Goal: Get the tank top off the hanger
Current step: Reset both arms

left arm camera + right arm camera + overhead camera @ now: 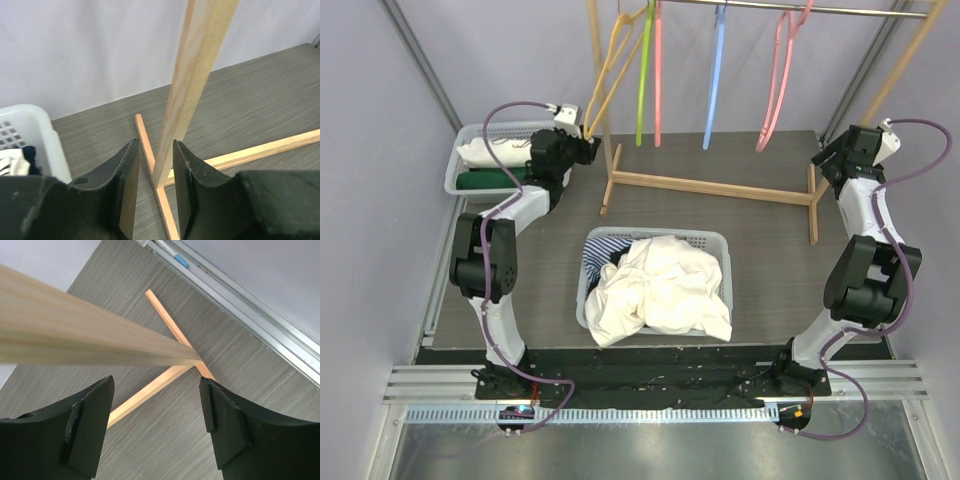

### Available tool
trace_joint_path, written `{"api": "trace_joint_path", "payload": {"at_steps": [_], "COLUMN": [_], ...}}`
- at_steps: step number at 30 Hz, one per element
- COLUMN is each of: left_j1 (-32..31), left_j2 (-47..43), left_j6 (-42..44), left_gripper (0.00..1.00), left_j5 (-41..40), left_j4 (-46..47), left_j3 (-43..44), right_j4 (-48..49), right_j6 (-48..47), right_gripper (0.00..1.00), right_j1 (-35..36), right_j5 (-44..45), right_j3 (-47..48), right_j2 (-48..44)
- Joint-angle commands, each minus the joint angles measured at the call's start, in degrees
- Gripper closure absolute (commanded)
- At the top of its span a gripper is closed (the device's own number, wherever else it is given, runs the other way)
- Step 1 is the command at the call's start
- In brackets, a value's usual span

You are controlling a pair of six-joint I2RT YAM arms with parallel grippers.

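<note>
Overhead, the hangers (717, 80) hang bare; the tank top is not identifiable, perhaps in the basket (725, 262). Left wrist: the left gripper (155, 143) sits narrow in front of the left post (200, 60), not gripping it; right wrist: the right gripper (156, 381) gapes beside the right post (75, 337); centre both before clamping.

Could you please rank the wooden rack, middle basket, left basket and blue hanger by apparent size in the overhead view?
1. wooden rack
2. middle basket
3. left basket, partly hidden
4. blue hanger, thin; nearer the camera, so unsure

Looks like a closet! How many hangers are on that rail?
5: yellow hanger at the left, then green, pink, blue, and another pink at the right; none seems hidden.
</note>
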Motion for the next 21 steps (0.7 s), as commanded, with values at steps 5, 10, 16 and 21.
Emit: {"api": "trace_joint_path", "payload": {"at_steps": [5, 10, 16, 21], "left_j1": [2.08, 2.52, 2.26, 0.77], "left_j2": [-6.29, -6.39, -3.93, -0.07], "left_j6": [1.73, -4.83, -13.03, -11.46], "left_gripper": [0.63, 0.16, 0.0, 0.0], "left_j5": [0.14, 4.34, 11.83, 9.28], "left_j4": [0.17, -0.61, 5.43, 6.93], "left_j3": [-2.14, -0.66, -1.26, 2.06], "right_j4": [4.2, 4.82, 5.08, 5.44], "right_j6": [-1.08, -1.34, -1.78, -1.43], "right_gripper": [0.28, 0.27, 0.28, 0.29], "right_j1": [-0.32, -0.32, -0.32, -0.23], "right_j5": [-6.44, -7.59, -7.76, -8.56], "right_j3": [2.61, 2.87, 2.7, 2.61], "right_j2": [2.78, 3.58, 3.14, 2.96]}}
